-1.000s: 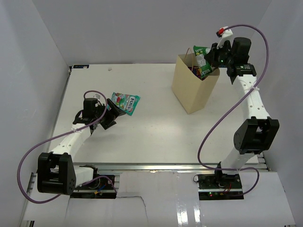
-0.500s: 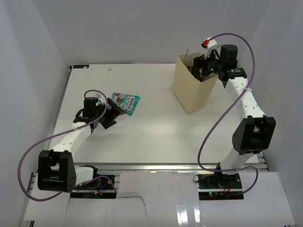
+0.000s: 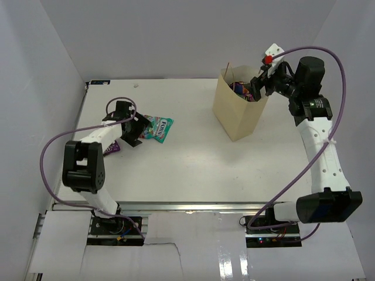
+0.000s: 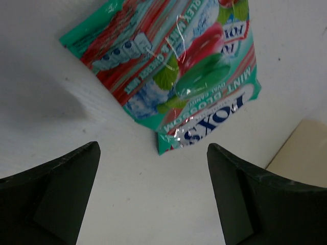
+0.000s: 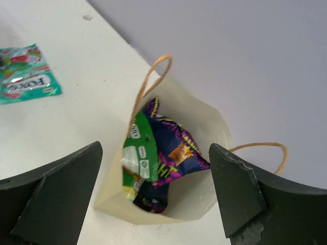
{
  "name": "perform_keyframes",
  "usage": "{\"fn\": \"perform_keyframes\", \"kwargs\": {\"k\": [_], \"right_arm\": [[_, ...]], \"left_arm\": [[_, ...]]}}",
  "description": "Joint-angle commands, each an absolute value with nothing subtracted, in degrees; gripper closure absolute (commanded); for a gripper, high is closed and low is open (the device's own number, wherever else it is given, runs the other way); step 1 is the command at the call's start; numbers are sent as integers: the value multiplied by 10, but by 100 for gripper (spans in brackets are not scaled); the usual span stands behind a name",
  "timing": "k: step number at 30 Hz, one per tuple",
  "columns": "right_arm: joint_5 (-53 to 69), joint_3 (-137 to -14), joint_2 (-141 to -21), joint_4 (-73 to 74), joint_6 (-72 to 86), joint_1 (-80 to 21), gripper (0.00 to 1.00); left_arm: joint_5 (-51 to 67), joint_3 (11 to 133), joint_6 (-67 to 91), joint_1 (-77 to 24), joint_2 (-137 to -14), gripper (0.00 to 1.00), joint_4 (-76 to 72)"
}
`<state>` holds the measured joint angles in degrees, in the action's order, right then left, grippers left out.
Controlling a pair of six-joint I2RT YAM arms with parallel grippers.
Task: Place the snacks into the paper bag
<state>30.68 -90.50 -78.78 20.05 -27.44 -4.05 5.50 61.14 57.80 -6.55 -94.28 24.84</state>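
Note:
The beige paper bag point(image 3: 235, 111) stands upright at the back right of the table. Inside it lie a big purple bag point(image 5: 176, 145) with yellow lettering and a green pouch point(image 5: 141, 153). My right gripper point(image 3: 258, 89) hovers open just above the bag's right rim, with nothing between its fingers point(image 5: 61, 189). A teal pouch point(image 3: 157, 127) lies flat on the table at the left. My left gripper point(image 3: 136, 132) is open just left of it, and the pouch's corner point(image 4: 171, 140) lies ahead of the fingertips. A small dark purple bar point(image 3: 111, 147) lies beside the left arm.
White walls close in the table on the left, back and right. The paper bag's two thin handles point(image 5: 149, 87) stick up from its rim. The right arm's purple cable point(image 3: 304, 50) loops above the bag.
My right gripper dipped the green pouch into the bag, opened, let it go and drew back up to the right. The left arm swung in closer to the teal pouch.

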Motion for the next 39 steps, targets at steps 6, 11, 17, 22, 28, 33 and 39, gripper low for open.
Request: {"fn": "perform_keyframes", "kwargs": {"k": [6, 11, 17, 22, 28, 33, 39], "right_arm": [[420, -788, -728, 224, -314, -33, 9], [461, -765, -703, 240, -325, -33, 9], [603, -769, -685, 290, -383, -33, 6], [638, -764, -690, 293, -367, -53, 6], [581, -738, -713, 260, -263, -141, 9], [509, -745, -792, 202, -129, -237, 6], [269, -751, -888, 118, 118, -320, 10]], "left_arm": [[10, 746, 604, -78, -1108, 9, 284], [-9, 763, 600, -78, -1149, 35, 283], [0, 734, 536, -77, -1138, 79, 241], [108, 693, 406, -77, -1062, 100, 130], [299, 619, 302, -87, -934, 100, 12], [381, 565, 287, -106, -856, 100, 5], [421, 484, 323, -130, -770, 100, -32]]}}
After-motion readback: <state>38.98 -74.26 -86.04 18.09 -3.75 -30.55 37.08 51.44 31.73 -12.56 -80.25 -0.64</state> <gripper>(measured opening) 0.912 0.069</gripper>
